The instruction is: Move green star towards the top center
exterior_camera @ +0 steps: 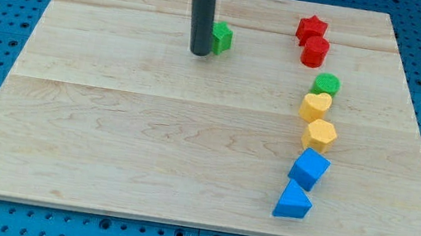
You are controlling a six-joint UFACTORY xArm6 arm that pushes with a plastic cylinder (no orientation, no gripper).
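On the pale wooden board [110, 120] we are resting my tip [200, 53], a bare rod with no jaws to open or close, touching the green star [222, 38], which is sitting just to its right near the top center.

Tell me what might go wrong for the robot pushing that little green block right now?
1. My tip touches the green star-shaped block on its left side, so another push might slide it toward the view's right, off the top center.
2. The block sits near the top edge of the light wooden board; pushing upward too far might tip it over that edge.
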